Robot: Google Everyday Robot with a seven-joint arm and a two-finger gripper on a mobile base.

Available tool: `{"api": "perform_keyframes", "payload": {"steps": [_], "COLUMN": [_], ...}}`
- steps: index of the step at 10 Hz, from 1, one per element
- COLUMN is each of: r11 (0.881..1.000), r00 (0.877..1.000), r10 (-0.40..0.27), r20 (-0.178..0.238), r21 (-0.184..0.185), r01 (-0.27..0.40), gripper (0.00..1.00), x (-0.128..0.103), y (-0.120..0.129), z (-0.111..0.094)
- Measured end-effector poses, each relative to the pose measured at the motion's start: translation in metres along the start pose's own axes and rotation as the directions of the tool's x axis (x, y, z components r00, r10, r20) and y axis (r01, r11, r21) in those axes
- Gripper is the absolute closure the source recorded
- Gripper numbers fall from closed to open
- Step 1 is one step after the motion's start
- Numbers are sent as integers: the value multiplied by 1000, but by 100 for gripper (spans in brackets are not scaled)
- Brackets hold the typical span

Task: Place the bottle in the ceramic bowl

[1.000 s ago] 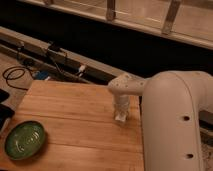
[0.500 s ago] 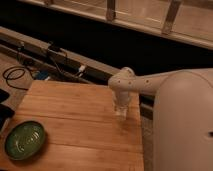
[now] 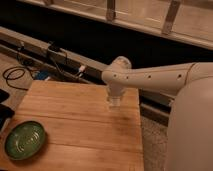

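Nearest, at the front left corner of the table [image 3: 75, 117], sits the green ceramic bowl [image 3: 25, 140] — empty. Farther back and right, my jaws are closed around the small white bottle [image 3: 114, 104] — well above the tabletop, well apart from the bowl.

White arm [image 3: 155, 77] extended, wrist [image 3: 118, 75] bent down, gripper [image 3: 114, 103] raised at centre, fingers closed

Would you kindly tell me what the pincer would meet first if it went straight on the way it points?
The pincer points straight down over the wooden table's far right part, so it would likely meet the tabletop first. Whether the bottle lies under it I cannot tell.
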Motion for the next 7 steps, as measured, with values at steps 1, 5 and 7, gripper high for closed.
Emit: {"api": "perform_keyframes", "payload": {"steps": [1,5,7], "r11": [999,972,974], "r00": [999,982,983], "r10": [-35,-191,-185], "r20": [9,16,15], "r21": [-23,-137,-133], "r01": [35,191,186], "gripper": [100,100,100], "x": [-3,10,10], "y": [16,95,91], "z": [-4,-15,-15]}}
